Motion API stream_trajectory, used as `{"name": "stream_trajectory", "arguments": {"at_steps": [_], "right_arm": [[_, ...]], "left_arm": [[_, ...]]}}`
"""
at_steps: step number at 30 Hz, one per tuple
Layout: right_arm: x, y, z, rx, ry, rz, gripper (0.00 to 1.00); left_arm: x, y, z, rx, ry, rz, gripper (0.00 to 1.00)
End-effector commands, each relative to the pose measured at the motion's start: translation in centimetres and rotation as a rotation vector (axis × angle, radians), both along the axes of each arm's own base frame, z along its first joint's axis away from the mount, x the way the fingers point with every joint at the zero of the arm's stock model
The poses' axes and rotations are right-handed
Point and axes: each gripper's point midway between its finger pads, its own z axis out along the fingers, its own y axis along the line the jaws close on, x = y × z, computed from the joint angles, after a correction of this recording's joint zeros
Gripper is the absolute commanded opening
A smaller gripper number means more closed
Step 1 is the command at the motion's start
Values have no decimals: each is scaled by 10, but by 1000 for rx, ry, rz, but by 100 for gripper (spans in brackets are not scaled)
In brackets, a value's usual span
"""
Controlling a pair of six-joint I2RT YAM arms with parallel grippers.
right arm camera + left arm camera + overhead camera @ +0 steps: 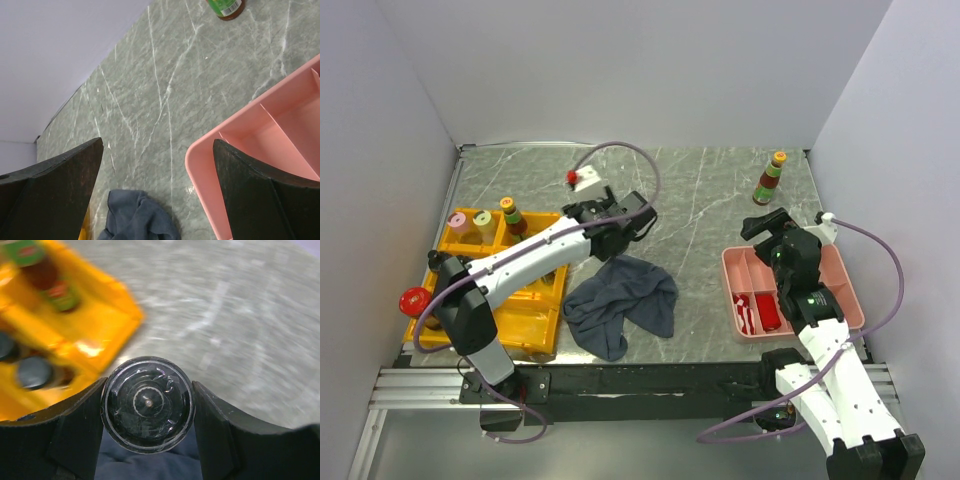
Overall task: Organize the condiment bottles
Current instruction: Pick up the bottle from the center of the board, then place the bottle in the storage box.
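Over marble table (700,200), dark-lidded jar (147,404) pinched between left jaws; right jaws spread wide.

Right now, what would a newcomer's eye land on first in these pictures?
The left gripper clamps a black-capped jar near the crumpled grey cloth mid-table. A bright yellow tray holding bottles sits on the left, a pink tray on the right, and one lone bottle stands at the far right corner.
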Motion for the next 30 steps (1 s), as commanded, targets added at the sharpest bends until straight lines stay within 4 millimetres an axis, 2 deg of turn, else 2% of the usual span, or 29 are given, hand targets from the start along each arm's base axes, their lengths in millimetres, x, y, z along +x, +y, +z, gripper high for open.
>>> {"name": "stream_trajectory", "arguments": {"at_steps": [1,3,4,5,6,7,12,21,30], "right_arm": [[5,2,5,-4,-34,16,99],[6,3,4,-2,-31,19,99],[6,3,3,-3,-29,21,99],[6,2,3,-3,-29,19,99],[6,3,3,-4,-27,21,99],[6,3,3,-4,-29,24,98],[8,5,2,-1,-27,31,99],[10,7,1,1,-23,39,99],[10,8,1,-1,-23,47,100]], "left_arm": [[-29,69,14,18,-32,263,1],[-37,80,11,-11,-17,284,1],[-43,87,1,-17,-9,304,1],[-48,94,6,-47,-21,313,1],[-52,101,1,-37,-16,321,1],[-56,107,7,-62,-35,327,1],[-66,127,9,-80,-41,352,1],[-81,147,1,-42,3,340,1],[-81,153,24,-5,-24,295,1]]}}
